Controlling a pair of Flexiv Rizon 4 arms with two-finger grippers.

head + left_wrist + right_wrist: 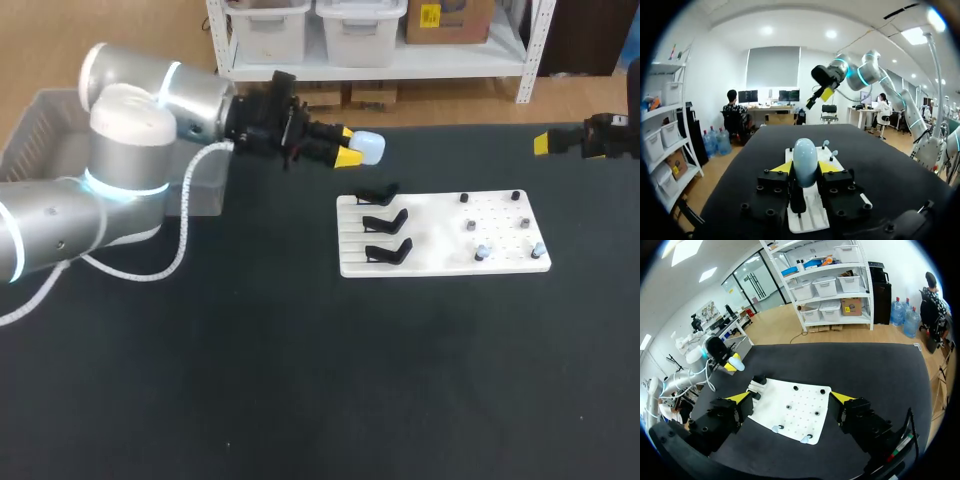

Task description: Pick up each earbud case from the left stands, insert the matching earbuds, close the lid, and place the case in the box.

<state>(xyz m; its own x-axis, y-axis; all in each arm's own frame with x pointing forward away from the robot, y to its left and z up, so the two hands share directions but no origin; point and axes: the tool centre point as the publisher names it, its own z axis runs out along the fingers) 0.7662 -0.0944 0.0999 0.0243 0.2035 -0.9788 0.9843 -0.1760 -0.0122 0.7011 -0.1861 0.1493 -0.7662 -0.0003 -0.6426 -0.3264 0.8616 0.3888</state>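
My left fingers [781, 167] are clamped on a pale blue earbud case [805, 161], one yellow tip on each side of it. The case is up in the air over the worktop [300, 380] and sticks out past the tips. Its lid looks shut, but I cannot be sure.

Behind these fingers, next to my left arm, is the grey box [30, 130]. I cannot see inside it, so I cannot tell if any case is in there.

Ahead of the fingers and lower down lies the white board [440, 225]. On its near end are three black stands [385, 220]. All three look empty. So I think this is the last case to do, or the only one.

On the far end of the board are little pegs [470, 226]. Two of them hold small pale earbuds [483, 253]. They look like the match for this case.

Farthest off, past the board, my right fingers [738, 398] hang in the air. They are wide apart and hold nothing.

So the pick-up is done. I think what is left is to open the lid, put both earbuds in, shut it, and put the case in the box.
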